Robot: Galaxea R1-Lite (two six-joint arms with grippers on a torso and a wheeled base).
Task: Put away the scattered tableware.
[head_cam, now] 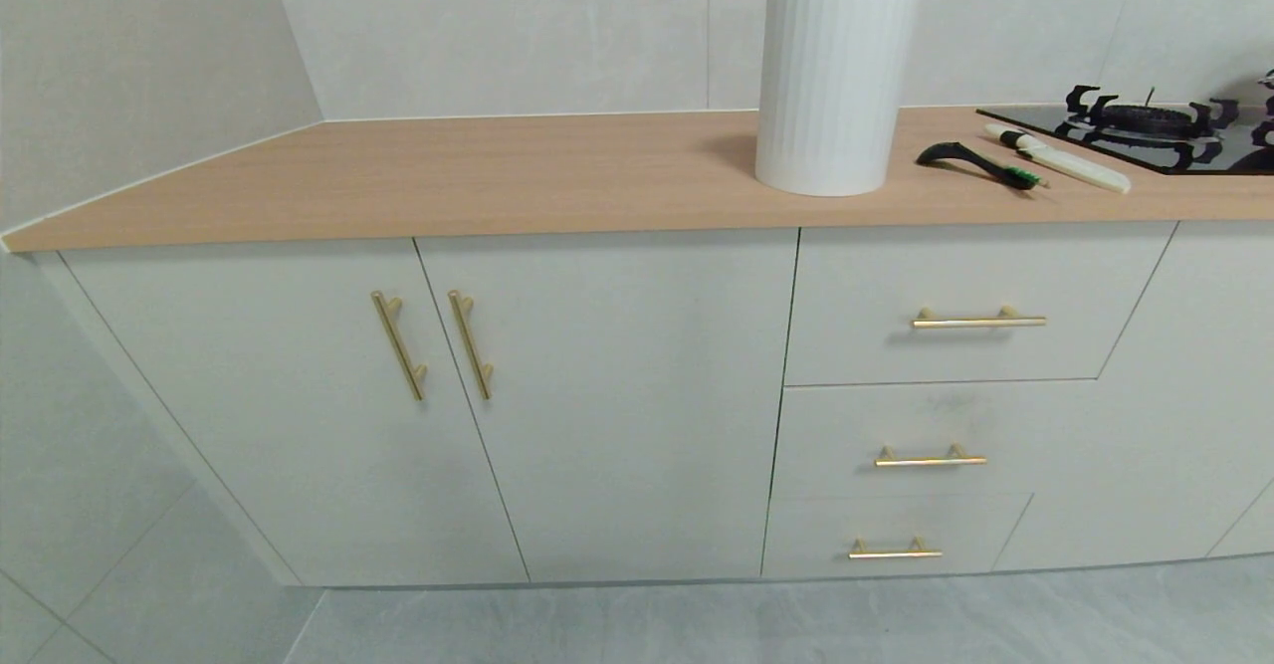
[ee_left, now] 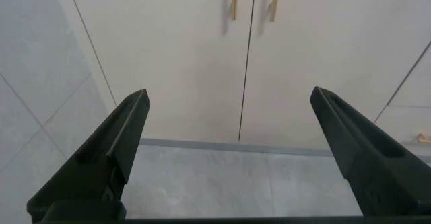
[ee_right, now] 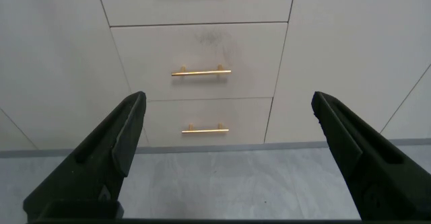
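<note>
Tableware is seen lying on the wooden worktop (head_cam: 498, 176), over on the robot's right side. A black tool with a green tip (head_cam: 980, 164) is laid flat there. A long white tool (head_cam: 1060, 158) with a dark band is laid just beside it, on the side nearer the black stove (head_cam: 1145, 126). Whether the two tools touch cannot be told. A tall white pot (head_cam: 836, 82) with ribbed sides is stood upright on the worktop, near the black tool but apart from it.

Under the worktop, two pale cupboard doors (head_cam: 328, 395) are shut, and a gold handle (head_cam: 400, 345) is fixed on each one. Three drawers (head_cam: 955, 276) are stacked to the right of the doors. Each drawer is shut too, and each is fitted with a gold bar.

The left end effector (ee_left: 229, 93) is held low in front of the cupboard doors, above the grey floor (ee_left: 236, 183). Its two dark fingers (ee_left: 114, 150) are spread wide apart, and nothing is held between them. The right end effector (ee_right: 228, 96) is held low in front of the two lower drawers. Its fingers (ee_right: 108, 153) are spread wide apart as well, and nothing is gripped. Both end effectors are kept well apart from the tools up on the worktop.
</note>
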